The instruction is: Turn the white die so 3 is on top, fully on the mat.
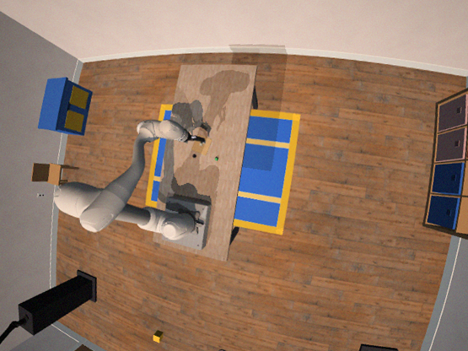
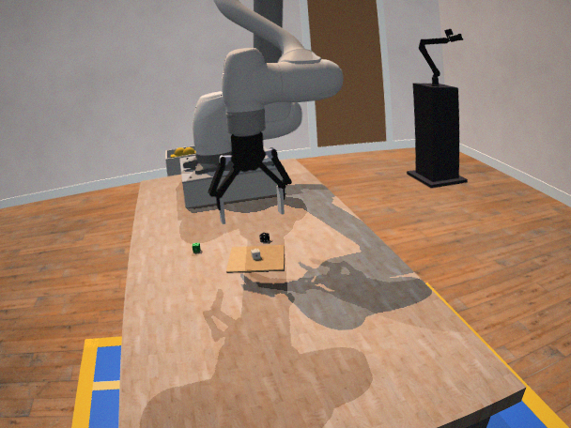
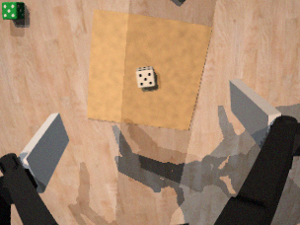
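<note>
The white die (image 3: 146, 77) (image 2: 255, 253) lies flat near the middle of the tan mat (image 3: 109, 48) (image 2: 272, 264) (image 1: 207, 148), fully on it. Its top face shows several dark pips; I cannot read the number. The mat lies flat on the wooden table (image 2: 197, 328). My gripper (image 3: 145, 112) (image 2: 252, 216) (image 1: 200, 138) is wide open and empty, and hangs well above the table over the mat's near side. A black die (image 2: 265, 237) (image 1: 194, 155) lies on the table just off the mat. A green die (image 3: 11, 10) (image 2: 196, 248) (image 1: 216, 159) lies farther off, on the table.
The arm's grey base block (image 2: 197, 192) (image 1: 192, 227) stands at the table's end behind the dice. The table's long edges run well away on both sides of the mat. Blue and yellow floor mats (image 1: 267, 158) lie beside the table.
</note>
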`<action>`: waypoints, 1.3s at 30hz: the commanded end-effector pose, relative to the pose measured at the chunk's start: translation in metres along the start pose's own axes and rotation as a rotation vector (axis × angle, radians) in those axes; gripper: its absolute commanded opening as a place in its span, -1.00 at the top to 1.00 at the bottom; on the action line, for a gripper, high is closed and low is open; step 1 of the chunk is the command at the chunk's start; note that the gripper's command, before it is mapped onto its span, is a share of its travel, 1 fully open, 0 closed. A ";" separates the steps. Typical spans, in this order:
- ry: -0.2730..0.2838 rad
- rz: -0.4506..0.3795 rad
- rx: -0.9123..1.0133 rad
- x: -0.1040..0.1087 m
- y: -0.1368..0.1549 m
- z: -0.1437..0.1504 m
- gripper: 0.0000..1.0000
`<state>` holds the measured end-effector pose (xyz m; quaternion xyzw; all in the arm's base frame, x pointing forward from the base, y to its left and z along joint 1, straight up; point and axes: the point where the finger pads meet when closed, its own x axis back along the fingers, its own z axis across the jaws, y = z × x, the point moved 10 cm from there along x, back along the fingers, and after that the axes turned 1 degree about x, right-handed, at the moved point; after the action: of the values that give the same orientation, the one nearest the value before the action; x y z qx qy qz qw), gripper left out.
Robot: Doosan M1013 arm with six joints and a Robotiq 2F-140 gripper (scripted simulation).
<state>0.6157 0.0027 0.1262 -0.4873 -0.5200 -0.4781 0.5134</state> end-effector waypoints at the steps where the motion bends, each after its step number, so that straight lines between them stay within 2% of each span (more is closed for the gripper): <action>1: 0.014 -0.002 0.154 0.000 0.000 -0.001 -1.00; 8: 0.014 -0.003 0.412 -0.002 0.000 -0.001 -1.00; 10: 0.014 -0.003 0.412 -0.002 0.000 -0.001 -1.00; 12: 0.014 -0.004 0.537 -0.002 0.000 -0.001 -1.00; 25: 0.013 -0.007 0.968 -0.004 0.000 -0.001 -1.00; 28: 0.013 -0.007 0.985 -0.004 0.000 -0.001 -1.00; 30: 0.013 -0.008 1.114 -0.004 0.000 -0.001 -1.00; 39: 0.012 -0.010 1.377 -0.005 0.000 -0.001 -1.00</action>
<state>0.6157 0.0028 0.1211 -0.0889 -0.7020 -0.0779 0.7023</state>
